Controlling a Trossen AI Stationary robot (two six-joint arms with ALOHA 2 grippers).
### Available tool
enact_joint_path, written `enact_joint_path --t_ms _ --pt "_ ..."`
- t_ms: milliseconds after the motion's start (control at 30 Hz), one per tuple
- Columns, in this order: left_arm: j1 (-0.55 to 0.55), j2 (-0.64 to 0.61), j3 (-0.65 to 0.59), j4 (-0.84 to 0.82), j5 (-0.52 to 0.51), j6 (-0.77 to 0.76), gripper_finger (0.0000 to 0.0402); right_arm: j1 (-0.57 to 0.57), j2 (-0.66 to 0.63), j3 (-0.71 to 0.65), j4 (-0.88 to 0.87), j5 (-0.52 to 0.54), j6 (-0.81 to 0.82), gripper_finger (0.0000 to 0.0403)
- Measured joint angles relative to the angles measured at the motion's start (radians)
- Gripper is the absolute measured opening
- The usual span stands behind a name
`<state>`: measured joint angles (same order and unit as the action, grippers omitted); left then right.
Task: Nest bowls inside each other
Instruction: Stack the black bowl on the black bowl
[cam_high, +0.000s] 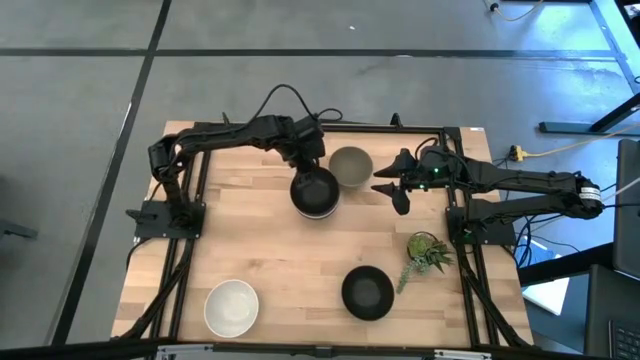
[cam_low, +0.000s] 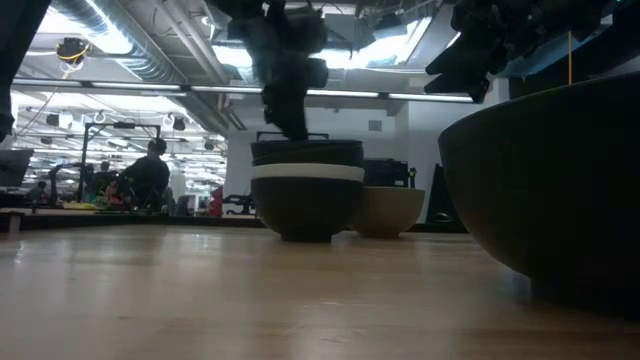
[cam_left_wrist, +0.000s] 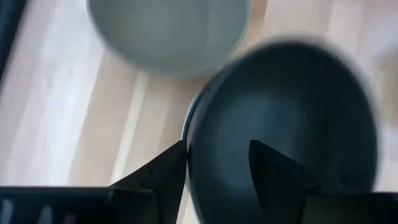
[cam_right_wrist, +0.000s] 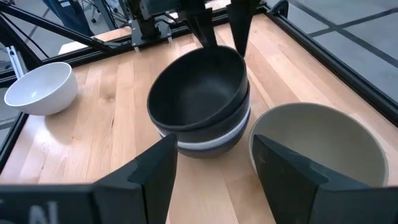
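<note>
My left gripper (cam_high: 312, 160) sits at the upper middle of the high view, over the far rim of the stack (cam_high: 314, 192). In my left wrist view its fingers (cam_left_wrist: 163, 177) straddle the top black bowl's (cam_left_wrist: 292, 118) rim, one outside and one inside, with a gap on either side, so they are spread and not pinching it. The right wrist view shows the same two fingers (cam_right_wrist: 239, 25) pointing down at that rim.

The stack (cam_right_wrist: 202, 102) is nested bowls just above the centre of the table (cam_high: 250, 230): black on top and a white band beneath (how many bowls in all I cannot tell). In the low view it stands at centre frame (cam_low: 306, 195) with my left gripper (cam_low: 288, 70) coming down on it.

Just right of the stack, close to it, stands the grey-green bowl (cam_high: 350, 166), upright and alone; it shows lower right in the right wrist view (cam_right_wrist: 320, 146).

My right gripper (cam_high: 392, 190) hovers right of that bowl, fingers spread and holding nothing; in its own view they frame the stack (cam_right_wrist: 158, 171).

A single black bowl (cam_high: 367, 292) sits at lower centre-right of the high view, and a white bowl (cam_high: 231, 307) at lower left. A plant sprig (cam_high: 428, 252) lies at the right edge of the table, just beside the lone black bowl.
</note>
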<state>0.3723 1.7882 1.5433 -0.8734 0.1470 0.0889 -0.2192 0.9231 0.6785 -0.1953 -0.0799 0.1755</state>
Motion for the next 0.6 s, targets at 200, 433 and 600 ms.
enact_joint_path --t_ms 200,433,600 --pt "-0.028 -0.046 0.076 0.037 0.005 0.023 0.0169 0.000 -0.050 0.033 -0.050 -0.001 -0.023 0.0211" --pt "-0.077 -0.192 0.090 0.139 0.012 0.019 0.0166 0.000 -0.131 0.141 -0.223 -0.004 -0.026 0.0211" --pt "-0.135 -0.292 0.091 0.159 0.012 0.019 0.0166 0.018 -0.155 0.179 -0.397 -0.063 0.066 0.0211"
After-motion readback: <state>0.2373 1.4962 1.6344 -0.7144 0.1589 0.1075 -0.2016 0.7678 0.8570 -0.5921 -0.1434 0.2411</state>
